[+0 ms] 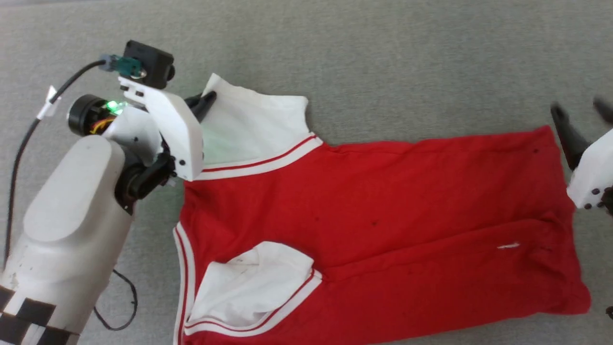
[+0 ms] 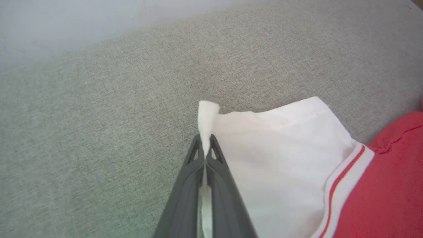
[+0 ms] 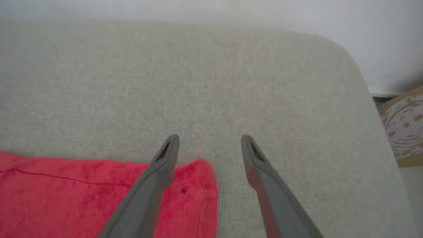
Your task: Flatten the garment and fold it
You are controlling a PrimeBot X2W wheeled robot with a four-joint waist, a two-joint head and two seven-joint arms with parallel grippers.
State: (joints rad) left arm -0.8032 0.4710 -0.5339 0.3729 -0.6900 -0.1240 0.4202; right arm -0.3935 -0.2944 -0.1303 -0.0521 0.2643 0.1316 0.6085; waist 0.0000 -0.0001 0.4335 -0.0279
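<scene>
Pinching: left gripper (image 2: 205,141), jaws closed on the corner of the far sleeve (image 1: 249,124).
right gripper (image 3: 210,142): jaws wide, empty, straddling the hem's far right corner.
garment (image 1: 383,201): lies on the grey surface (image 1: 383,62), long axis left–right, collar left.
next pull: probably leftward and far, to spread the sleeve.

A grey woven-cloth table (image 1: 383,57) with a rounded corner carries the garment (image 1: 383,215) before me: a red jersey lying mostly flat, its far white sleeve spread on the cloth, near sleeve folded onto the red body.
</scene>
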